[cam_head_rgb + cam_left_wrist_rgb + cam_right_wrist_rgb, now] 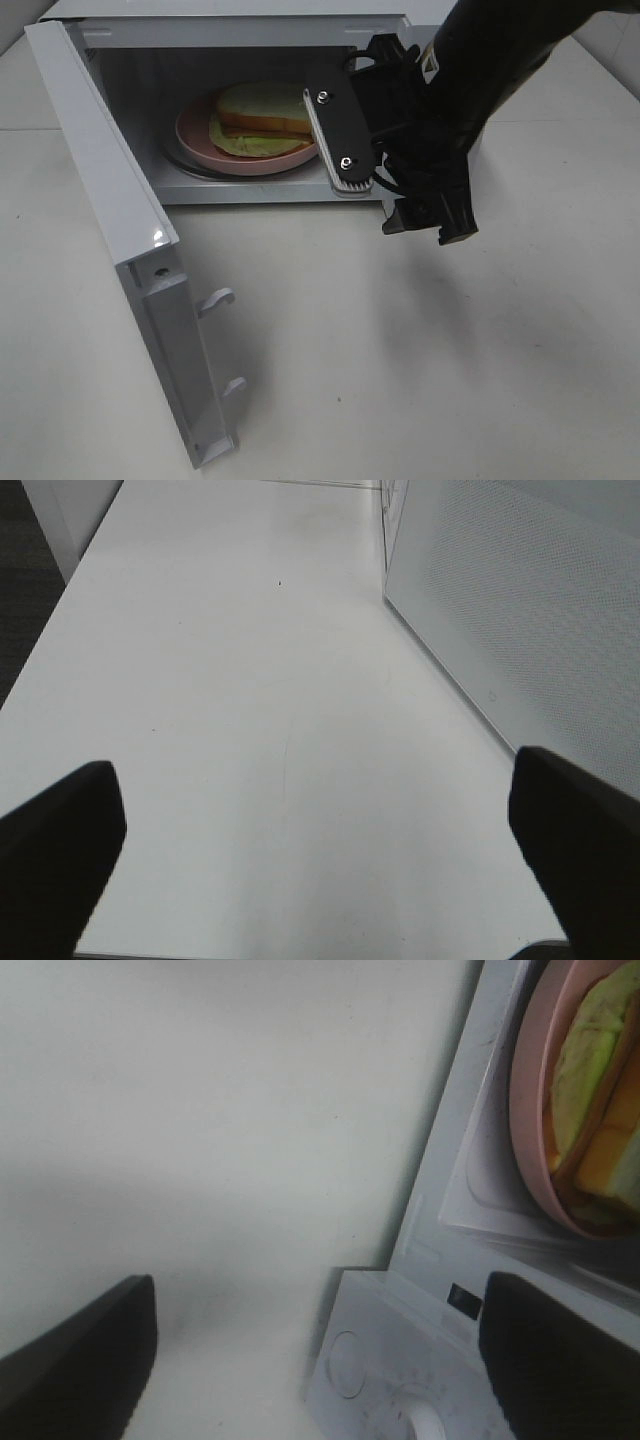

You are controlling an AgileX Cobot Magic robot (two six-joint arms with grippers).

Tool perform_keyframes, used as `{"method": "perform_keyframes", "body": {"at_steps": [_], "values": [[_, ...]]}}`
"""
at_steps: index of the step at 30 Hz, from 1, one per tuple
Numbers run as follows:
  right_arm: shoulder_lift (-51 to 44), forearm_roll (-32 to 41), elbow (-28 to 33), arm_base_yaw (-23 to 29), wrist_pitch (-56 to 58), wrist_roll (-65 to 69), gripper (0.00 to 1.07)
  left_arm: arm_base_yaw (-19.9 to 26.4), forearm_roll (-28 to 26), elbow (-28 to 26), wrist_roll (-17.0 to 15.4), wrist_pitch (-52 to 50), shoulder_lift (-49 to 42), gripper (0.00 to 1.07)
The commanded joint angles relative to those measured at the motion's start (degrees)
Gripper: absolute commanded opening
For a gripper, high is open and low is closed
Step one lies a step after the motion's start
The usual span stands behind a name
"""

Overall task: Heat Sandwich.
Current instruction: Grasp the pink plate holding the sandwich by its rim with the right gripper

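Microwave [230, 35] sits at abt 11 o'clock on the white table [420, 380], its door [110, 200] swung wide open twd 7 o'clock. The sandwich [265, 112] is inside, lying on a pink plate [195, 140]: pale bread, green filling poking out at the edge. R gripper [320, 1285] hangs at the oven mouth, abt 3 o'clock of the plate, pincer released, fingers well apart and clear of the sandwich. L gripper [312, 765] is low over bare table beside a white dotted panel [520, 600], pincer likewise released, gripping nothing.
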Motion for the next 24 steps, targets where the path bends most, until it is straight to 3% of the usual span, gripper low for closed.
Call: {"method": "perform_keyframes", "body": {"at_steps": [1,24], "values": [[0.9,-0.4,-1.1,0.3,-0.7,0.6,0.83,0.2,0.0,0.2,-0.2,-0.7,-1.0,1.00],[16.6,-0.4,-15.4,0.3,-7.6,2.1,0.81,0.2,0.0,0.2,-0.2,-0.7,-1.0,1.00]]}}
